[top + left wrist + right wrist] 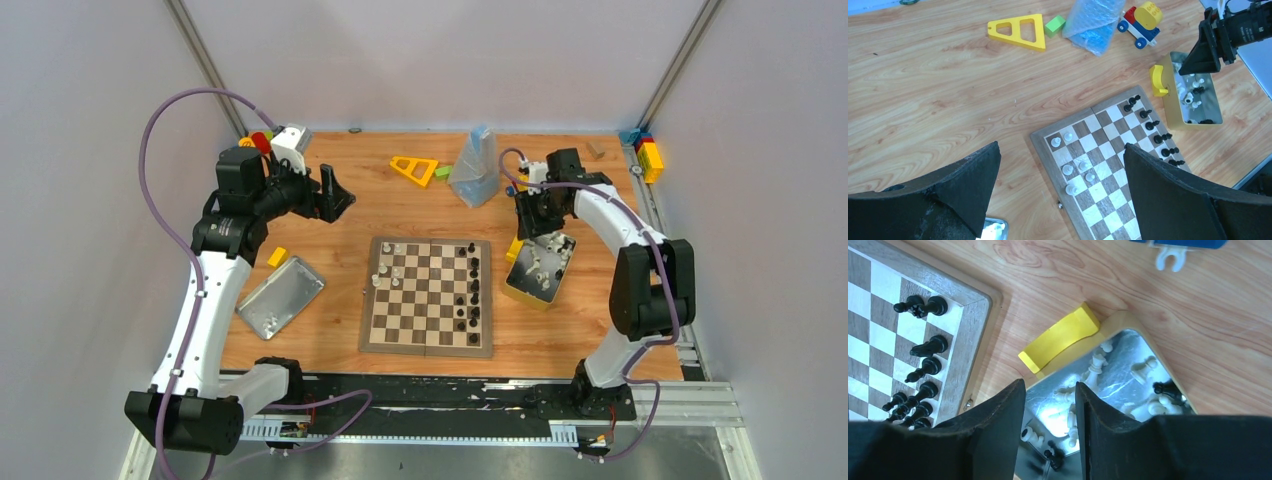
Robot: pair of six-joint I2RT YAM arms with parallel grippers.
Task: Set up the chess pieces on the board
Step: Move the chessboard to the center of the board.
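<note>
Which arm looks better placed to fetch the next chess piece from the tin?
Right. The right gripper hangs directly over the yellow-sided tin of loose chess pieces, jaws apart and empty. The left gripper hovers wide open beyond the chessboard, far from the tin.

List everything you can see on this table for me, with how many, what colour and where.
board: one, brown and cream checks, table centre.
black chess pieces: several, along the board's right edge.
white chess pieces: about six, toward the board's left edge.
tin box: one, yellow-sided, right of the board.
loose pieces: many, black and white, inside the tin box.
curved block: one, yellow, against the tin's corner.
lid: one, silver, left of the board.
small block: one, yellow, by the lid.
triangle: one, yellow, far side.
green block: one, beside the triangle.
plastic bag: one, bluish clear, far side.
toy car: one, blue, red and yellow, beside the bag.
left gripper: black, open, far left.
right gripper: black, jaws partly apart, over the tin.
</note>
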